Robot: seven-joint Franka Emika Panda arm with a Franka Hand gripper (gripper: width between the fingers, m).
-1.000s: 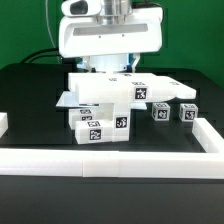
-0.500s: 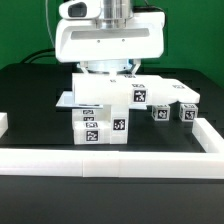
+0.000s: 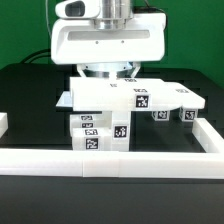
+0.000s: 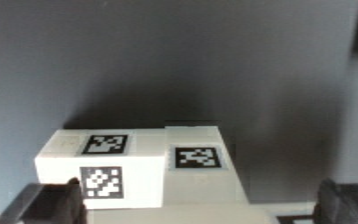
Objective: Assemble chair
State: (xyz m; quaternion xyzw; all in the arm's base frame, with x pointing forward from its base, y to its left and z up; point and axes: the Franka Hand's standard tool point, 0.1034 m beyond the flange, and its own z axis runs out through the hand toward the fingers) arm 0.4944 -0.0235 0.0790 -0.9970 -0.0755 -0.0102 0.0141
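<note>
Only the wrist view shows the gripper (image 4: 194, 205) wide open, empty, over a block (image 4: 137, 160) bearing three patterned tags (image 4: 105, 143); the exterior view adds a slab (image 3: 112, 96) and two cubes (image 3: 160, 114).

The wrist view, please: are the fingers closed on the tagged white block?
No, the fingers stand wide apart, and a broad dark gap separates one of them from the tagged white block.

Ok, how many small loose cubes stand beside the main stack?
2, both on the exterior view's right: one small cube by the slab's edge, another nearer the border wall. Others may hide under the slab.
</note>
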